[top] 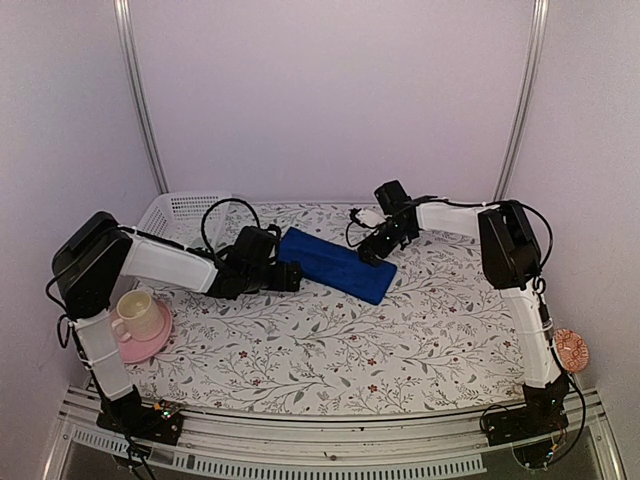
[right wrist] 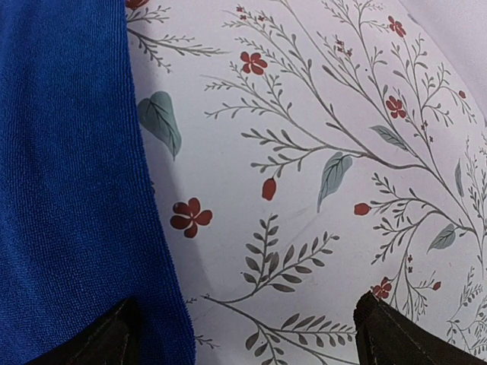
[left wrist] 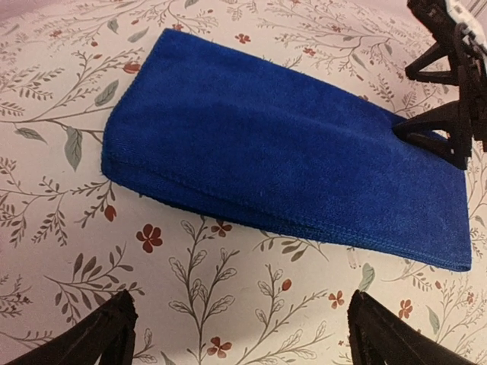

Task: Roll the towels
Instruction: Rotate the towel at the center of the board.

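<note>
The blue towel (top: 335, 265) lies flat on the flowery cloth (top: 330, 350). It is folded into a long, neat pad. It is not rolled yet. Only this one towel shows.

I think it lies flat like this so that one end can be lifted and turned over to start the roll.

The left claw (top: 292, 276) is just beside the left end of the blue towel. It is low and points along the towel. It is wide apart. Nothing is in it, and it does not touch the towel.

The right claw (top: 382, 246) is at the other end of the blue towel, on the far side. It is wide apart too and holds nothing. One side of it is over the towel's edge and the other side is over the flowery cloth. It may just touch the towel, but I cannot tell for sure.

I think one claw waits at each end so they can work on the towel together.

A white basket (top: 175, 212) stands behind and to the left of the blue towel. A pink cup (top: 138, 315) sits well to the left of the blue towel, on the near side.
</note>
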Controlling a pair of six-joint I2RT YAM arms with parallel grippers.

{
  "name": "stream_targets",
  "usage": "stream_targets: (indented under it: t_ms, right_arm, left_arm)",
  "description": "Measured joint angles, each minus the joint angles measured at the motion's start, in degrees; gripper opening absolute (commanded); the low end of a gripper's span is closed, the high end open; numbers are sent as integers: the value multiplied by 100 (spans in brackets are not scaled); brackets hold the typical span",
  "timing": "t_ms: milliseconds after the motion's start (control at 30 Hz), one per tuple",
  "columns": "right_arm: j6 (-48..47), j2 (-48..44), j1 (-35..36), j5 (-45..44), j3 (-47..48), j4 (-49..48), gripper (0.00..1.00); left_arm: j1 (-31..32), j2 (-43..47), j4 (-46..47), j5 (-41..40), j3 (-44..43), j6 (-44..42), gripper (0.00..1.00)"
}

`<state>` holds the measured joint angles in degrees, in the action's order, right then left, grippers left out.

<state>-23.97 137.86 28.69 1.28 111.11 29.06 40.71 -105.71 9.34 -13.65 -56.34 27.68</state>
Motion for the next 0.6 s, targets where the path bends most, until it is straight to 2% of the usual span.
stream_targets:
  t_ms: [367,500,600]
  right_arm:
    - [238,9,-107,-328,-131,-219,99]
    - [424,-254,-328,-328,-625,-411,99]
    - [507,-765,-612,-378,-1386,-448,99]
  left_arm:
    - [96,0,22,-92,2,28,97]
    - [103,0,28,-87,4,33,97]
    - [105,0,70,-79,9,48,97]
